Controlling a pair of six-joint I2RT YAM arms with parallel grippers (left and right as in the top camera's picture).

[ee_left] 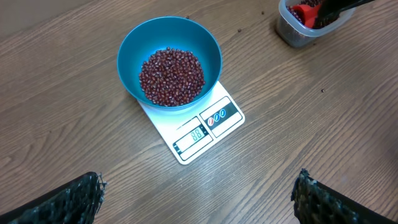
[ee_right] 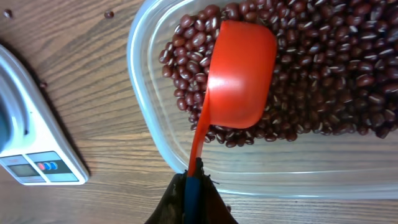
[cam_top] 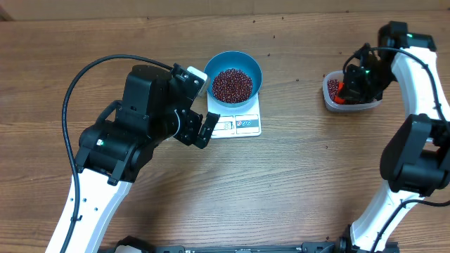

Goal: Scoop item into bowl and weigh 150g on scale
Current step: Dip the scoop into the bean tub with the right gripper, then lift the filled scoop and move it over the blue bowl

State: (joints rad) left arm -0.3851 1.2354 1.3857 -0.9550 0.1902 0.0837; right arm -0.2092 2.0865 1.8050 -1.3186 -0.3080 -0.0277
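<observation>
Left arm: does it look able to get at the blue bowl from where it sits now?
Probably yes. The left gripper hangs open next to the scale, the blue bowl on it is uncovered, and nothing stands between. The right gripper is off at the clear tub, holding the red scoop.

- The scale (cam_top: 239, 125) sits on the worktop (cam_top: 295, 183), near the middle.
- The bowl (cam_top: 216, 65) stands on the back part of the scale.
- Beans (cam_top: 232, 85) lie in the bowl.
- The tub (cam_top: 360, 107) sits on the worktop, well to the right of the scale.
- More beans lie in the tub, and the scoop (ee_right: 242, 74) rests on top of them.
- The left claw (ee_left: 199, 202) is just left of the scale.
- The right claw (ee_right: 193, 196) is over the tub's edge, on the scoop's handle.
</observation>
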